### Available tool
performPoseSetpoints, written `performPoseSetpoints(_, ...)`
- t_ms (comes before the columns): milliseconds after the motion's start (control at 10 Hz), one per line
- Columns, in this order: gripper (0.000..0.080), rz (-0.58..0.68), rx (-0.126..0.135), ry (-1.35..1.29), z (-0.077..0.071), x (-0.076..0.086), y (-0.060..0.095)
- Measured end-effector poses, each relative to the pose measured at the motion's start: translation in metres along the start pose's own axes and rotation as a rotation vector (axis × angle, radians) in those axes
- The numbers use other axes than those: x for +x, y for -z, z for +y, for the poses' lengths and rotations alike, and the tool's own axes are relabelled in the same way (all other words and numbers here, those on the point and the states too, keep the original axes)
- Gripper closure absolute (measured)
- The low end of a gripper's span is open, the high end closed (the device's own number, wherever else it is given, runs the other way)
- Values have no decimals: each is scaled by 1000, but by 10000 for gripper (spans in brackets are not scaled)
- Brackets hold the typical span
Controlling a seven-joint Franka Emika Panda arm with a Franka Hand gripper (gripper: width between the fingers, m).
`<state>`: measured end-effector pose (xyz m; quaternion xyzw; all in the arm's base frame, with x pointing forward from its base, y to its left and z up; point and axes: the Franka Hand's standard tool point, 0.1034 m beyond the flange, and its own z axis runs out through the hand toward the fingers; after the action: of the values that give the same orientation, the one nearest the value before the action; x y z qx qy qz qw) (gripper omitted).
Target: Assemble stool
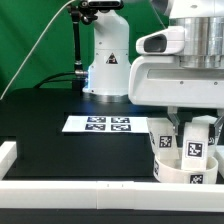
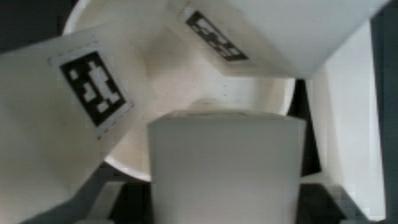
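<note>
The gripper [image 1: 183,128] clenches a leg [image 1: 192,146] over the seat [image 1: 178,168] — marker board [image 1: 100,124] nearby, border rail [image 1: 70,192] in front.

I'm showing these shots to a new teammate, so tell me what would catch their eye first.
First, the big white robot arm looming at the exterior view's right, its jaws closed on a short blocky white plastic leg carrying a black-and-white tag. Directly below sits the round, low white plastic seat with other tagged legs standing up from it, near the front white rail. Further back, the flat white marker board stands out on the black table.
</note>
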<state>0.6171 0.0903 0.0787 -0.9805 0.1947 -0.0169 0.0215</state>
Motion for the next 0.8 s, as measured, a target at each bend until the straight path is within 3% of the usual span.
performPoseSetpoints(400, 459, 0, 6, -253, 0, 0, -1)
performPoseSetpoints(800, 459, 30, 95, -691, 2, 9, 0)
